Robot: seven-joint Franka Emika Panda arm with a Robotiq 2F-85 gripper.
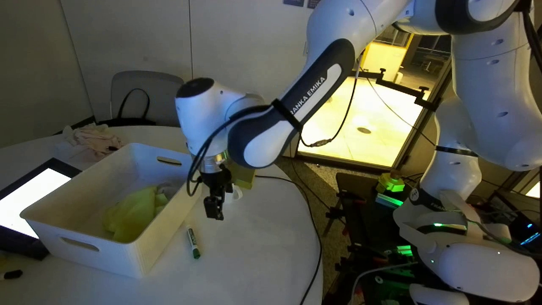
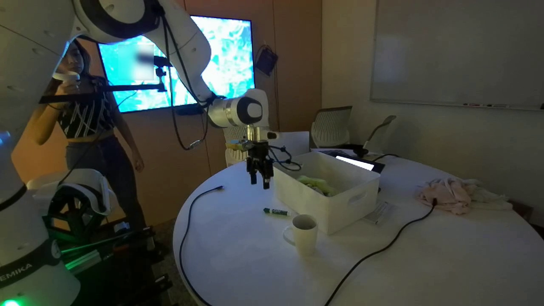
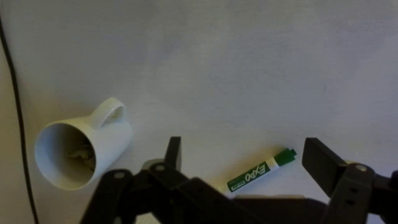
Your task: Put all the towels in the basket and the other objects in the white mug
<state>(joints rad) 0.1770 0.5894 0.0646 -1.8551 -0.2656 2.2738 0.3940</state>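
Note:
The white basket (image 1: pixel 165 228) stands on the table, with a yellow-green towel (image 1: pixel 131 212) and a greyish cloth (image 1: pixel 169 189) inside. It also shows in an exterior view (image 2: pixel 352 212). The white mug (image 2: pixel 305 238) stands upright beside the basket. In the wrist view the mug (image 3: pixel 113 140) has something pale inside. A green marker (image 3: pixel 261 171) lies on the table near the basket, also in both exterior views (image 1: pixel 193 243) (image 2: pixel 276 211). My gripper (image 3: pixel 244 152) is open and empty above the table; the marker shows between its fingers, lower down. It also shows in both exterior views (image 1: pixel 215 208) (image 2: pixel 260 182).
Pink and white cloths (image 2: pixel 450 195) lie heaped on the table beyond the basket. A device with a bright screen (image 1: pixel 34 199) is beside the basket. A black-capped pen (image 1: pixel 12 274) lies at the table's near left. Black cables (image 2: pixel 382 250) cross the table. A person (image 2: pixel 97 114) stands nearby.

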